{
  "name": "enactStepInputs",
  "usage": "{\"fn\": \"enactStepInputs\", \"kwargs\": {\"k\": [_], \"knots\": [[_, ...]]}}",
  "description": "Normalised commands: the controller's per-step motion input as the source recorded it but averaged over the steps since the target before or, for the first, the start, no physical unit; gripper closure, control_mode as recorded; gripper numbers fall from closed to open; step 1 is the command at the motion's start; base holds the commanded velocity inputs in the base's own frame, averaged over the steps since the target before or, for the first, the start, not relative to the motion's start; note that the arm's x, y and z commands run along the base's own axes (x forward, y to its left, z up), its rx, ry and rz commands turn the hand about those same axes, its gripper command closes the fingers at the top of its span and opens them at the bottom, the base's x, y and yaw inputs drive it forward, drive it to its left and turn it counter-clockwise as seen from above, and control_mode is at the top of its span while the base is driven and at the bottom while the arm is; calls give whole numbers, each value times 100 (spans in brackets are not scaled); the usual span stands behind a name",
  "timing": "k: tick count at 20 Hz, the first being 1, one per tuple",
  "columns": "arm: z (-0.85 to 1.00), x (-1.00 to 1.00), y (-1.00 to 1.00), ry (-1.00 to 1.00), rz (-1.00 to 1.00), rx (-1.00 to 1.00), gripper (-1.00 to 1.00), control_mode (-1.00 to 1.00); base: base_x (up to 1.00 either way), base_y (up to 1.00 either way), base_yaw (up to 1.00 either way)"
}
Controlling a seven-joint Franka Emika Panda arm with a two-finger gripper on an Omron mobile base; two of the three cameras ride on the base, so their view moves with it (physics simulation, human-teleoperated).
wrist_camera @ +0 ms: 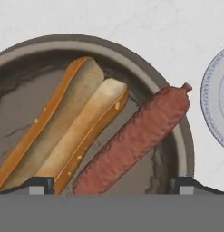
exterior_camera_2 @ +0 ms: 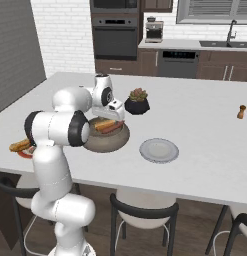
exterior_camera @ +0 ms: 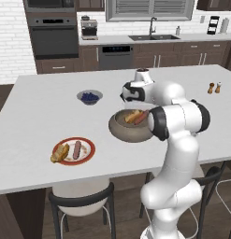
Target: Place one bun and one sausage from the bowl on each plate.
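The gripper (wrist_camera: pixel 111 186) hangs with jaws spread wide and empty over the bowl (wrist_camera: pixel 174 113), which holds one split bun (wrist_camera: pixel 63 131) and one sausage (wrist_camera: pixel 133 138) lying side by side. Two plates sit on the white counter (exterior_camera: pixel 37 116); the red-rimmed plate (exterior_camera: pixel 89 154) carries one bun and one sausage; the pale grey plate (exterior_camera_2: pixel 159 150), just beside the bowl, is bare.
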Motion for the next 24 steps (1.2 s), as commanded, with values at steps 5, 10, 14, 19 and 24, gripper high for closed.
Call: {"fn": "enactStepInputs", "kwargs": {"k": [5,10,14,19,24], "knots": [[-29,40,19,0,0,0,-100,-100,0,0,0],[-23,3,19,-2,0,0,-100,-100,0,0,0],[-12,1,21,0,0,0,-100,-100,0,0,0],[-1,0,23,0,-3,0,-100,-100,0,0,0],[3,4,17,0,-1,0,-100,-100,0,0,0]]}}
